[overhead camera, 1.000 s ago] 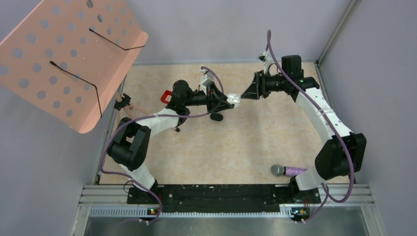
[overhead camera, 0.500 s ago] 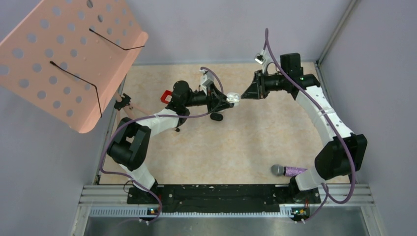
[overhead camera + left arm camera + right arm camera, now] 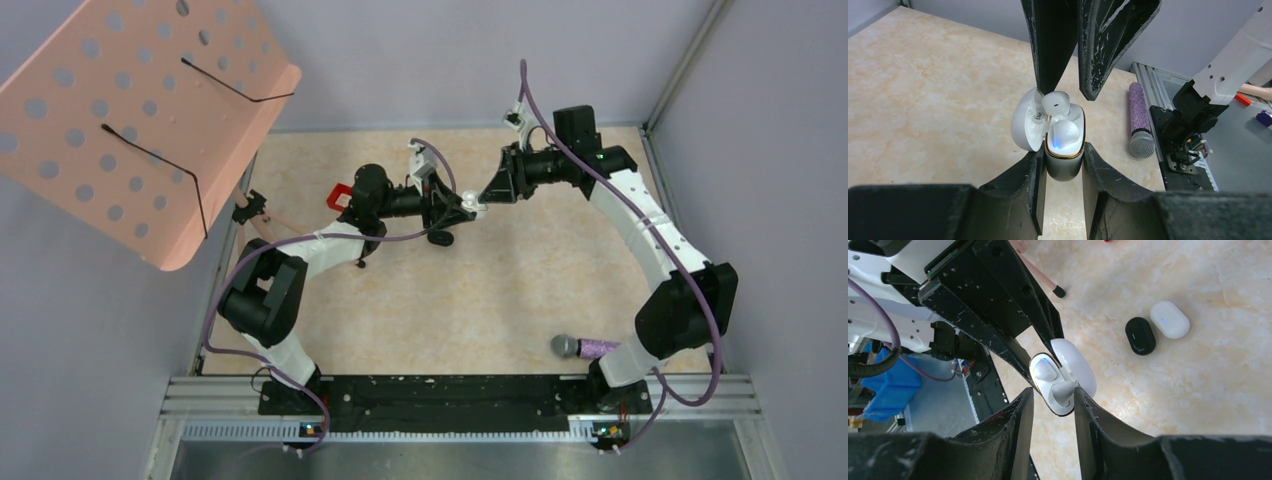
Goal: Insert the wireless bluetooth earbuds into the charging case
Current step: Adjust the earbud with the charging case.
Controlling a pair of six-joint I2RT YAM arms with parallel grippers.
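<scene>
The left claw [image 3: 1063, 150] is clenched on the case [image 3: 1064, 162], a finger pressed to each side of its lower shell. It holds the case above the desk [image 3: 450, 300] with the lid [image 3: 1025, 122] swung open to one side. The right claw [image 3: 1069, 95] meets it from the opposite side, closing, its jaws standing apart over the case's open mouth.

The left wrist view shows the inside best. The low bud [image 3: 1066, 132] sits deep in its well with a blue glow below it. The high bud [image 3: 1055, 102] stands taller in the case, right against one right-claw finger, with a clear gap to the other finger.

The right wrist view gives the same pair from the other side. The high bud [image 3: 1064, 392] lies against one fingertip and the low bud [image 3: 1045, 370] is beyond it. Only this view shows a black case [image 3: 1140, 336] and a white case [image 3: 1169, 319], both closed, lying just beside each other on the desk, apart from the claws.

From above, the two claws meet tip to tip over the far half of the desk. The held case is only a white speck there and the buds cannot be made out. That view alone shows the pink board [image 3: 130, 120] at upper left. The mic [image 3: 585, 347] lies by the right arm's base, seen from above and from the left wrist.
</scene>
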